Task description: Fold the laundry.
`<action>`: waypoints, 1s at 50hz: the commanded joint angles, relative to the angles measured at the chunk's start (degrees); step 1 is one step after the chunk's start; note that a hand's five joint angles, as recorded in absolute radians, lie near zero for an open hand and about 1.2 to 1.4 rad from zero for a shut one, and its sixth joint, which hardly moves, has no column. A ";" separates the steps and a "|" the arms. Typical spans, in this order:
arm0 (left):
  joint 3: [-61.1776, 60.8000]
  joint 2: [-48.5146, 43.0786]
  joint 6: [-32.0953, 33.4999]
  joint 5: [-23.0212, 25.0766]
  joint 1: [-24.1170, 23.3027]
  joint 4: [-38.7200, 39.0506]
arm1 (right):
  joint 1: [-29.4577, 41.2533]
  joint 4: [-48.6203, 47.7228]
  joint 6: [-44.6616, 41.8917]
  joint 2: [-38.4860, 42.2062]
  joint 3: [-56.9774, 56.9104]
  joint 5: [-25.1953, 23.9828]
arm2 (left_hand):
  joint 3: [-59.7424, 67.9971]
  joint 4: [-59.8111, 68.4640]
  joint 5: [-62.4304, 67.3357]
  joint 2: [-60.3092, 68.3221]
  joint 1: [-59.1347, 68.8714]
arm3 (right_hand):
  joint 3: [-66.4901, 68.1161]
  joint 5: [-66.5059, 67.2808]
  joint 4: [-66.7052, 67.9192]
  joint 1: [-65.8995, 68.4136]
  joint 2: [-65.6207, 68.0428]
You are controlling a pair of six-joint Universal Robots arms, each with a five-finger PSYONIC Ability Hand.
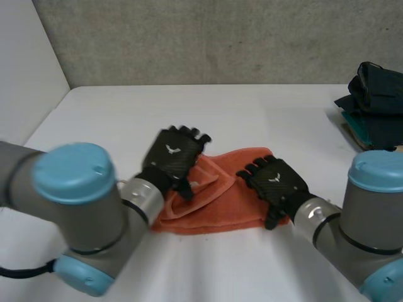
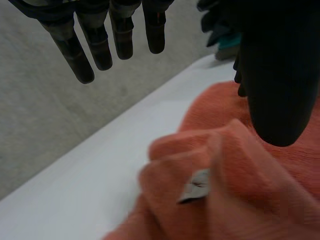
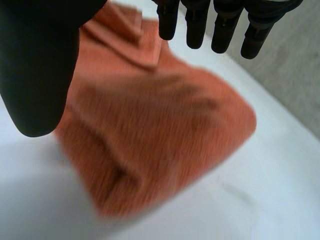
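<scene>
An orange towel [image 1: 217, 211] lies crumpled and partly folded on the white table [image 1: 252, 113], in front of both arms. My left hand [image 1: 173, 157] moves over the towel's left part with its fingers straight and holds nothing. In the left wrist view the fingers [image 2: 100, 47] and thumb stand apart above a bunched fold of the towel [image 2: 240, 195] that bears a small grey label [image 2: 195, 186]. My right hand [image 1: 277, 182] moves over the towel's right end. Its fingers [image 3: 197, 25] are straight and spread from the thumb, with the towel [image 3: 150, 130] lying below the palm, not pinched.
A pile of dark folded clothes [image 1: 374, 100] sits on a teal item at the table's far right edge. A grey wall runs along the back. The table's left edge slants away past my left arm.
</scene>
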 commanded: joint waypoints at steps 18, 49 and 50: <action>11.06 -14.91 9.60 -22.14 1.38 4.05 | -1.18 -8.97 -2.79 2.38 4.58 4.27 | 5.01 5.21 5.62 4.97 5.76 | 29.22 29.06 29.19 28.23 29.24; -8.01 10.74 12.69 -21.98 1.83 5.99 | -1.09 -9.14 -28.27 -1.83 3.26 17.89 | -0.71 -0.50 -0.09 -0.75 0.04 | 67.52 67.35 67.49 66.53 67.53; -8.18 11.01 12.69 -21.98 2.01 5.99 | 0.13 -10.37 -30.11 -2.01 2.04 17.55 | -0.87 -0.67 -0.26 -0.92 -0.12 | 67.52 67.35 67.49 66.53 67.53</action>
